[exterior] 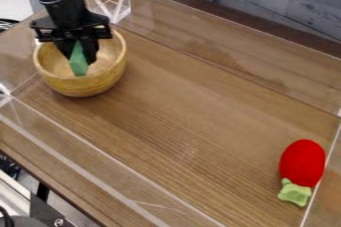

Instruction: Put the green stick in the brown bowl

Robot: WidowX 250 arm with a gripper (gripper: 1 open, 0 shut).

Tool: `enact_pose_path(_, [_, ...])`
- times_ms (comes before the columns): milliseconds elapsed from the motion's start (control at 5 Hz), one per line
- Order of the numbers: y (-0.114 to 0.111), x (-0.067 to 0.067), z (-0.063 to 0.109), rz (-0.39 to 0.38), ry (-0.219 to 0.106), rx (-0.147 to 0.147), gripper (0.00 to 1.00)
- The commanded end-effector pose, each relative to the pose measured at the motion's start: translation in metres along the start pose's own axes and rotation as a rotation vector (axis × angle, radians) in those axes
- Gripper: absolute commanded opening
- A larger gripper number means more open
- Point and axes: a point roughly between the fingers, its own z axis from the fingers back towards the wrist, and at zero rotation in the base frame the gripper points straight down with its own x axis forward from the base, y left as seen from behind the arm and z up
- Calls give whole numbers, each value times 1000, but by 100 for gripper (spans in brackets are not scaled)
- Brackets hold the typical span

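Note:
The brown bowl (80, 72) stands at the left of the wooden table, light tan with a thick rim. My black gripper (79, 50) points down into it from above. It is shut on the green stick (80, 61), which hangs upright between the fingers with its lower end inside the bowl. Whether the stick touches the bowl's bottom I cannot tell.
A red object with a small pale-green piece (300, 169) lies at the front right. Clear plastic walls (226, 42) fence the tabletop, with a corner close behind the bowl. A grey wall runs along the back.

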Motion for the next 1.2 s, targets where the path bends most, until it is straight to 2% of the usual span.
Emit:
enact_pose_path(0, [10,6,-1,58,-35,9,0])
enact_pose_path(200, [12,9,7,48,-35,3,0])
enact_pose_path(400, [7,17,6,24,-34,2,100])
enact_pose_path(600, [17,20,13,-25,-33,-7,100])
enact_pose_path(1000, [17,28,38,-139,-44,-57,100])
